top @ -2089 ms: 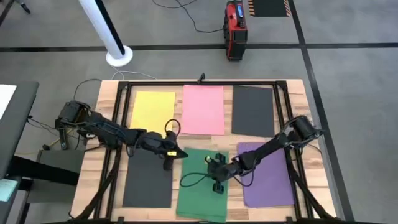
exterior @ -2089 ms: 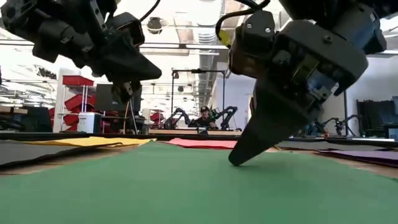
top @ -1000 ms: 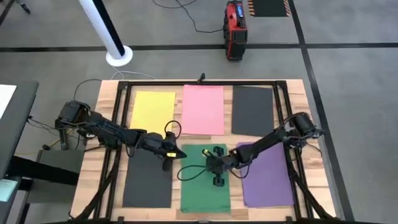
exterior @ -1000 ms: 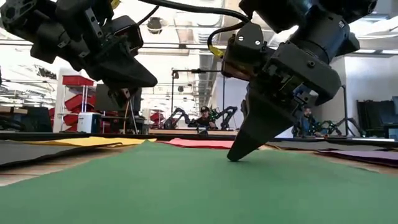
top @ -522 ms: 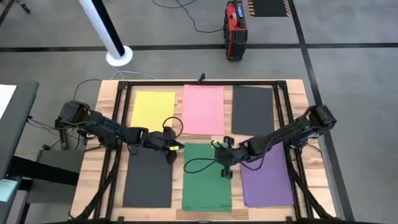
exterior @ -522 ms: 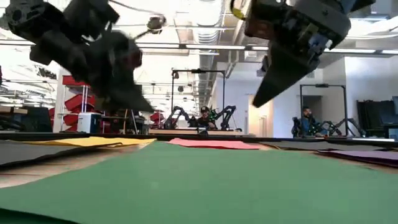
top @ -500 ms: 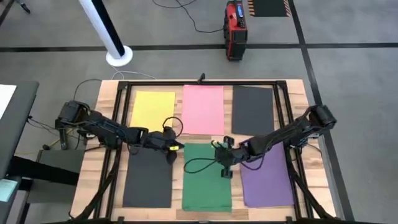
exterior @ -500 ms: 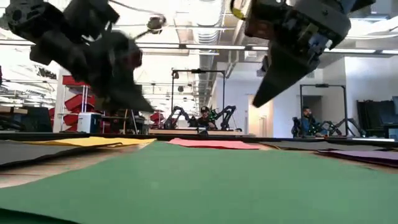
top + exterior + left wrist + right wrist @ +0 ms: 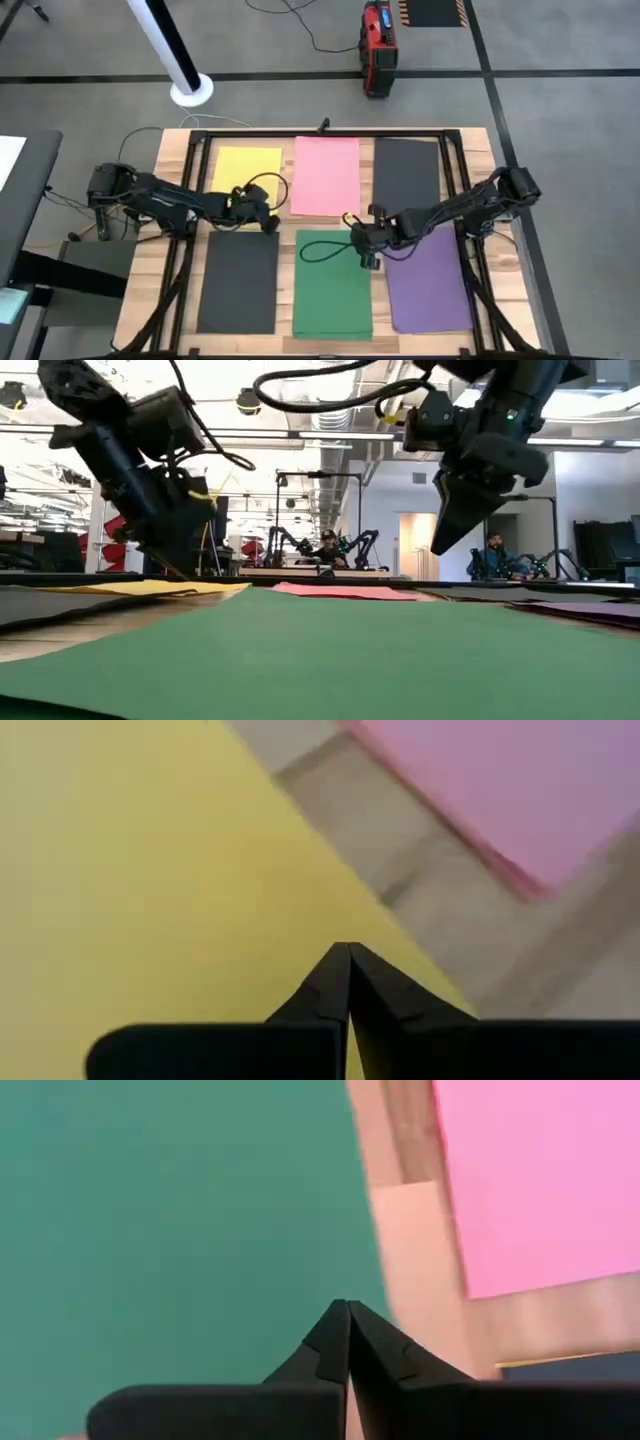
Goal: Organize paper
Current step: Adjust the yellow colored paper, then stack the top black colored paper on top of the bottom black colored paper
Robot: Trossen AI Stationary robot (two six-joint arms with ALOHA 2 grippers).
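A grey carpeted floor (image 9: 560,150) (crossed by black tape lines) surrounds the pale wooden table (image 9: 150,260); a red box (image 9: 378,47) stands beyond.

In the low view the green sheet (image 9: 320,650) runs off the bottom edge, and the purple sheet (image 9: 590,610) is cut by the right edge. From above, the right arm (image 9: 440,212) covers the purple sheet's far corner. The pink sheet (image 9: 500,790) is blurred in the left wrist view.

Both arms reach in toward the middle, stretched low. Left tool (image 9: 268,224) has its fingers pressed together, tips pointing down. Right tool (image 9: 368,259) is the same, pinched closed, and sits lifted and angled downward.
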